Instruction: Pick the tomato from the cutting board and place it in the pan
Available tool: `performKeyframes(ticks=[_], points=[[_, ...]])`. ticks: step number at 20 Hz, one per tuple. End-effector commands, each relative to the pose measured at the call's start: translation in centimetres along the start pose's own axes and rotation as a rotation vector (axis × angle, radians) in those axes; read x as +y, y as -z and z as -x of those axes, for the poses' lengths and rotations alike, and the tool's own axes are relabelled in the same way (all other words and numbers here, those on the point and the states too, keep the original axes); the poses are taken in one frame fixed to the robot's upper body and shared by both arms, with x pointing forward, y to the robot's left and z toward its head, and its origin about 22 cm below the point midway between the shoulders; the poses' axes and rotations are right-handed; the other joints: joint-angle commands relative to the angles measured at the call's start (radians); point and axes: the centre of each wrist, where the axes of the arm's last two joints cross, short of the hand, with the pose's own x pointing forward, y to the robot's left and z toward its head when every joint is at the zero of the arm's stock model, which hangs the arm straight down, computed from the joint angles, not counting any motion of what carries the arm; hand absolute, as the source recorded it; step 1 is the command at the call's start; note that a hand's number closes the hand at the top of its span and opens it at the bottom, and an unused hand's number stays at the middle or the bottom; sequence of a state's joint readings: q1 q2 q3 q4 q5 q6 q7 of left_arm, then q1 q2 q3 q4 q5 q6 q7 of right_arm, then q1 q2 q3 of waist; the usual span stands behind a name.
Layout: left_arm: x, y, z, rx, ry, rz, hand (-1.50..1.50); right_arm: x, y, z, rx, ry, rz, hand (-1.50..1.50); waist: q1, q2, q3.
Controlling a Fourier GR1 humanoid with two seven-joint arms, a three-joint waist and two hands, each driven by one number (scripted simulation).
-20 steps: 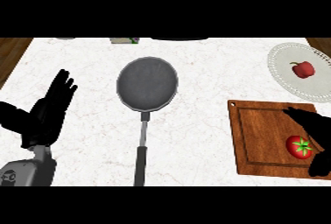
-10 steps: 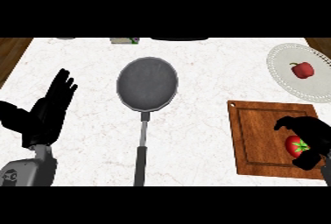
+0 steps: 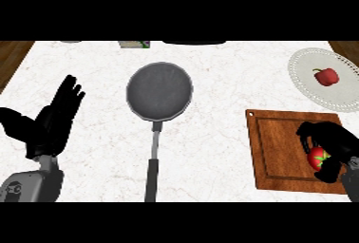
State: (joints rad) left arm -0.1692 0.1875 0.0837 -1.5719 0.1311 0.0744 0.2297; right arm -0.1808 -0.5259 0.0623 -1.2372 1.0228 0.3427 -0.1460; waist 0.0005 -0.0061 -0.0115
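Right hand (image 3: 329, 144) sits over the right half of the brown wooden cutting board (image 3: 277, 147), black fingers and thumb curled round the red tomato with its green stalk (image 3: 319, 159). The tomato shows plainly as red and green between the fingers — only part of it is covered. It appears to be still on the board; whether it has lifted clear of the wood cannot be told from this steep angle.

Progress, as judged: the grasp is made or nearly made, and nothing more. Lifting, carrying leftward and setting down all remain. The round dark grey frying pan (image 3: 159, 90) lies well apart from the board, toward the middle of the white marbled tabletop (image 3: 217, 71), its long handle pointing toward the lower edge. Nothing is in it.

Left hand (image 3: 52, 121) rests at the left side, fingers straight and apart, pointing up, holding nothing.

Beyond the board, a white plate with a patterned rim (image 3: 308, 80) carries a small red bell pepper (image 3: 326, 76) — not part of the job, but similar in colour to the tomato.

Hard to make out: the right forearm is cut off at the lower right corner. The plate's right edge runs out of view. Small items along the far edge of the tabletop are clipped and cannot be identified.
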Motion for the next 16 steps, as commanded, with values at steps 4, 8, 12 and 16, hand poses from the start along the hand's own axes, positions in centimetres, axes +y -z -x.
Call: performKeyframes(ticks=[4,8,12,16], points=[[-0.5,0.3,-0.6,0.007,0.009,0.017,0.00,0.3,2.6,-13.3,-0.060,0.097,0.096,1.50,0.010,-0.001,0.008],[-2.0,0.6,-0.9,-0.015,0.008,0.082,0.00,-1.0,3.8,-21.9,-0.126,0.133,0.115,1.50,0.114,0.014,0.004],[-3.2,0.7,-1.2,-0.023,0.005,0.126,0.00,-5.5,2.9,-26.0,-0.037,0.061,0.336,1.50,0.147,0.000,0.005],[-4.0,0.8,-0.4,0.000,0.017,0.145,0.00,-9.4,1.1,-30.5,0.037,-0.018,0.576,1.50,0.162,-0.001,0.003]])
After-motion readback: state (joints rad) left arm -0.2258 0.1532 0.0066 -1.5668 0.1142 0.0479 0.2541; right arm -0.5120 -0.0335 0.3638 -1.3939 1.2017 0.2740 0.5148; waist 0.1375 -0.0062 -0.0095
